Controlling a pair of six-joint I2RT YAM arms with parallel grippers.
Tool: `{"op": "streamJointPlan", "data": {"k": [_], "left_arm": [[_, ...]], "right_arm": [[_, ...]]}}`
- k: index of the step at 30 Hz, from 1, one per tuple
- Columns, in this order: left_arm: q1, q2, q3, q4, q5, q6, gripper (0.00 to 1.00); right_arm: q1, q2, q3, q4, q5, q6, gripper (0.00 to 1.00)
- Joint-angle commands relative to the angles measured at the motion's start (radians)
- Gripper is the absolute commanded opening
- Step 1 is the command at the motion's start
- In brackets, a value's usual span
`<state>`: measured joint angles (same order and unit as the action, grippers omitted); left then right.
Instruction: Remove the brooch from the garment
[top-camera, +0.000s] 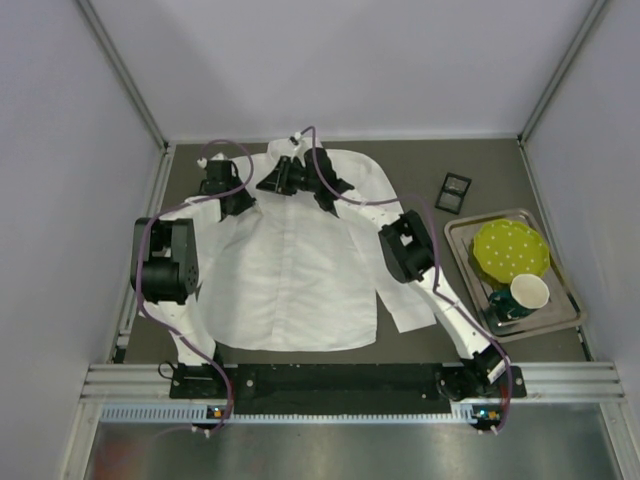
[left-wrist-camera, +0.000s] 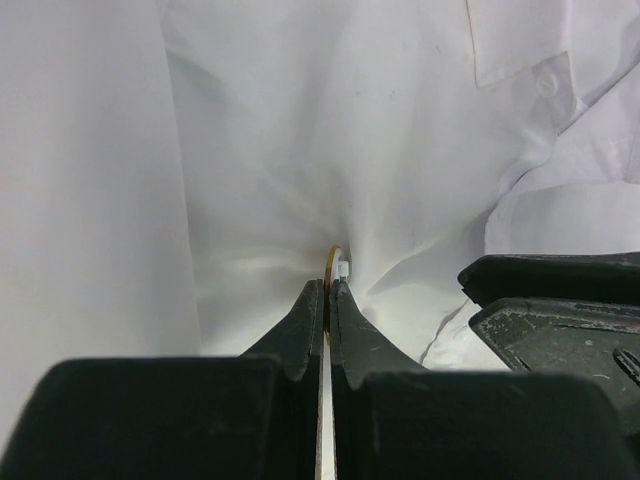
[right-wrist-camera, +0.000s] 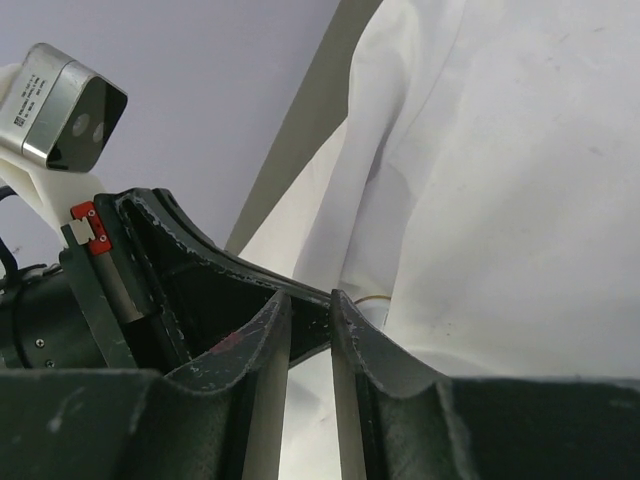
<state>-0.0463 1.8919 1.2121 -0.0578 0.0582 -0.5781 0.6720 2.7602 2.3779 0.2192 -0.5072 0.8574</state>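
One white shirt (top-camera: 290, 270) is lying here with one brooch (left-wrist-camera: 336, 262) showing a thin gold edge. The left pincer (left-wrist-camera: 328, 288) is clamping it; the right pincer (right-wrist-camera: 310, 300) may be gripping something, I cannot tell.

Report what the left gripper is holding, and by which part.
The small round orange-gold brooch, pinched across its flat faces by the left gripper, rim protruding.

Shirt (top-camera: 290, 270) lies centre; tray (top-camera: 463, 250) to its right; box (top-camera: 453, 192) behind the tray.

A tray (top-camera: 468, 272) holds a dotted plate (top-camera: 511, 250) and cup (top-camera: 528, 293), black box (top-camera: 453, 192) near.
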Motion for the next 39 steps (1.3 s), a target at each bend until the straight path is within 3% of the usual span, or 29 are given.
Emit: {"op": "streamJointPlan", "data": {"k": [1,33,39], "left_arm": [[-0.004,-0.014,0.023,0.015,-0.009,-0.009,0.00],[-0.004,-0.010,-0.005,0.093,-0.006,-0.046,0.00],[-0.004,0.003,0.007,0.078,-0.020,-0.042,0.00]], "right_arm": [[0.014,0.039,0.040,0.058,0.025,0.008,0.23],[0.037,0.076,-0.048,0.121,0.019,0.057,0.06],[0.037,0.055,-0.091,0.154,0.022,0.051,0.09]]}}
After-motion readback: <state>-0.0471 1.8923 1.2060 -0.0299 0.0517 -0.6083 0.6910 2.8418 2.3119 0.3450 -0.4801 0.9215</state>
